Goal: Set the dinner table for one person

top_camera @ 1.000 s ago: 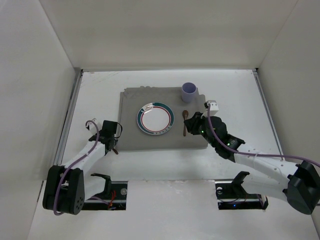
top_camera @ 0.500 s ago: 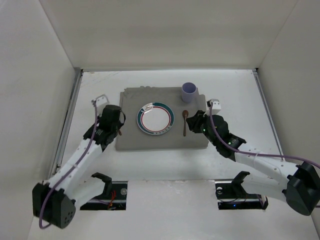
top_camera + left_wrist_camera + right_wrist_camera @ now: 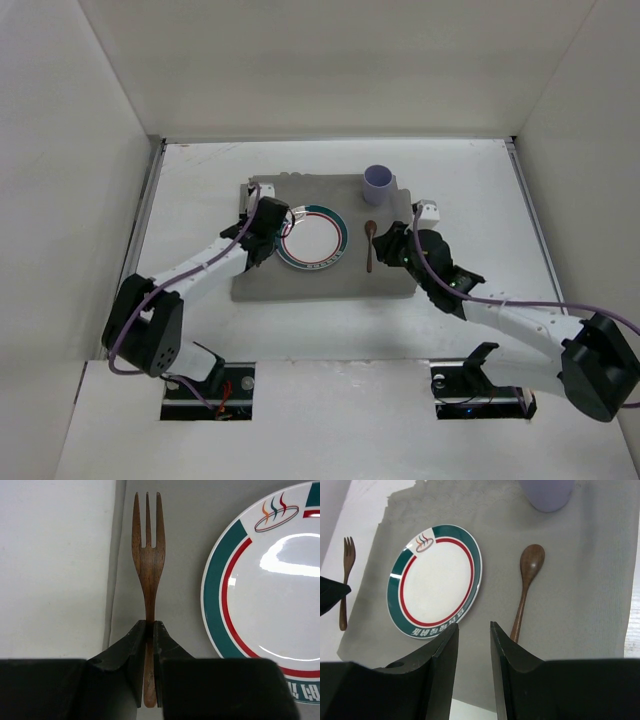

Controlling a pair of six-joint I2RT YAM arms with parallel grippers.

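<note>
My left gripper (image 3: 149, 625) is shut on the handle of a brown wooden fork (image 3: 148, 555). The fork points away from me along the left edge of the grey placemat (image 3: 185, 555), just left of the green-and-red-rimmed plate (image 3: 270, 590). I cannot tell if the fork touches the mat. In the top view the left gripper (image 3: 262, 225) is at the plate's (image 3: 312, 238) left side. My right gripper (image 3: 474, 625) is open and empty above the placemat (image 3: 580, 580), just right of a wooden spoon (image 3: 526, 587). The white dinner table (image 3: 200, 180) lies under everything.
A lilac cup (image 3: 378, 184) stands at the placemat's far right corner, beyond the spoon (image 3: 369, 245). White walls close in the table on the left, right and far sides. The fork (image 3: 346, 575) also shows in the right wrist view.
My left arm has swung from the near left of the table to the plate's left side, with the fork in its gripper. The right gripper has barely moved.
</note>
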